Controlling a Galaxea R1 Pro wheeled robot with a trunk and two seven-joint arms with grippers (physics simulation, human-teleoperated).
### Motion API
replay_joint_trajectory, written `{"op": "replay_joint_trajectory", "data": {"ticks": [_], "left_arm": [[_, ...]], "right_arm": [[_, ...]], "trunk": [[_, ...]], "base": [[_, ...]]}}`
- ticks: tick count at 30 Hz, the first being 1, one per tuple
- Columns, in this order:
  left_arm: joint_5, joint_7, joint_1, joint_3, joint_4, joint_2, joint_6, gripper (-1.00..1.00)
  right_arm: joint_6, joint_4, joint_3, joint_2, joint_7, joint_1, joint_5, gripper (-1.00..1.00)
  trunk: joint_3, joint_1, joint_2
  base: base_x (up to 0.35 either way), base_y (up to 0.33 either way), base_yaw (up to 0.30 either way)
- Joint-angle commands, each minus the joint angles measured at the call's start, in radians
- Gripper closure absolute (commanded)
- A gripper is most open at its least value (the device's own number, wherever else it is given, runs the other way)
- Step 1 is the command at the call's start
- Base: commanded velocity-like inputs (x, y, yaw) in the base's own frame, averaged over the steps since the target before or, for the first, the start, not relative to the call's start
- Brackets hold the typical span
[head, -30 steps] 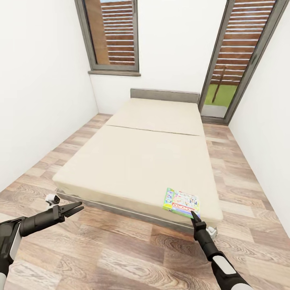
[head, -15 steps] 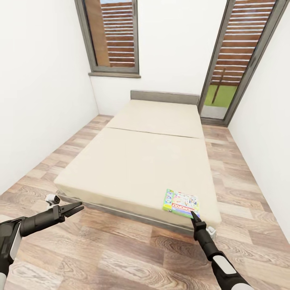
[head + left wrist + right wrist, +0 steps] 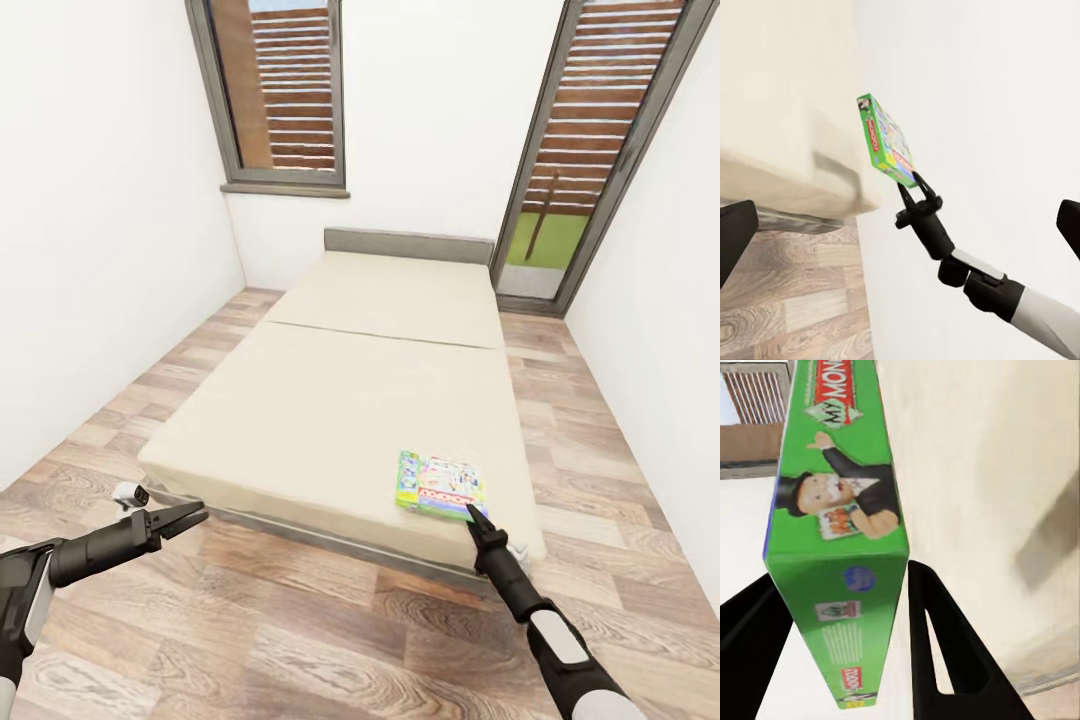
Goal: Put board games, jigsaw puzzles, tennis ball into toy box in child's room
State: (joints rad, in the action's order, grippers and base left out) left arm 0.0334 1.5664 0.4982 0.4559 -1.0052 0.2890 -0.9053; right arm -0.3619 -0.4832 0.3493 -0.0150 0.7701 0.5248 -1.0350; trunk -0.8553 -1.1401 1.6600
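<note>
A: Looking at the right gripper [image 3: 470, 512], its closed fingers hold the board game [image 3: 441, 486] above the bed [image 3: 330, 420] corner.
B: Seems light, stiff, slick; keep pinching that near edge.

The floor [image 3: 300, 620] is made of brown wood planks. The walls [image 3: 100, 250] are white. A window [image 3: 275, 90] with a dark frame sits in the back wall. A tall glass door [image 3: 590, 150] stands to its right, with green grass outside.
</note>
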Motion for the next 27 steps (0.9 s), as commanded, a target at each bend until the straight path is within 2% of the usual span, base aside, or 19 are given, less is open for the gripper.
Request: {"op": "replay_joint_trajectory", "data": {"ticks": [1, 6, 7, 10, 12, 17, 27], "left_arm": [[-0.001, 0.004, 0.000, 0.000, -0.001, 0.000, -0.011, -1.00], [-0.002, 0.004, 0.000, 0.000, 0.000, 0.000, -0.011, -1.00], [-0.002, 0.004, 0.000, 0.000, -0.001, 0.000, -0.011, -1.00], [-0.002, 0.004, 0.000, 0.001, -0.001, 0.000, -0.011, -1.00], [-0.003, 0.004, 0.000, 0.001, -0.001, 0.001, -0.010, -1.00], [-0.003, 0.004, 0.000, 0.001, 0.000, 0.001, -0.009, -1.00], [-0.003, 0.004, 0.000, 0.001, 0.000, 0.001, -0.009, -1.00]], "right_arm": [[-0.016, -0.029, -0.019, 0.000, 0.001, 0.000, -0.004, 1.00], [-0.037, -0.118, -0.140, 0.000, -0.005, 0.000, -0.001, 1.00], [-0.039, -0.145, -0.176, -0.003, -0.011, 0.000, 0.005, 1.00], [-0.057, -0.169, -0.224, -0.023, -0.013, 0.001, 0.033, 1.00], [-0.073, -0.174, -0.236, -0.032, -0.009, 0.001, 0.044, 1.00], [-0.077, -0.178, -0.241, -0.033, 0.024, 0.000, 0.051, 1.00], [-0.078, -0.177, -0.240, -0.037, 0.024, 0.001, 0.052, 1.00]], "trunk": [[0.002, 0.004, -0.007], [0.018, 0.023, -0.042], [0.021, 0.027, -0.049], [0.031, 0.038, -0.070], [0.037, 0.046, -0.084], [0.052, 0.065, -0.119], [0.084, 0.104, -0.189]], "base": [[0.000, 0.000, 0.000], [0.000, 0.000, 0.000], [0.000, 0.000, 0.000], [0.000, 0.000, 0.000], [0.000, 0.000, 0.000], [0.000, 0.000, 0.000], [0.000, 0.000, 0.000]]}}
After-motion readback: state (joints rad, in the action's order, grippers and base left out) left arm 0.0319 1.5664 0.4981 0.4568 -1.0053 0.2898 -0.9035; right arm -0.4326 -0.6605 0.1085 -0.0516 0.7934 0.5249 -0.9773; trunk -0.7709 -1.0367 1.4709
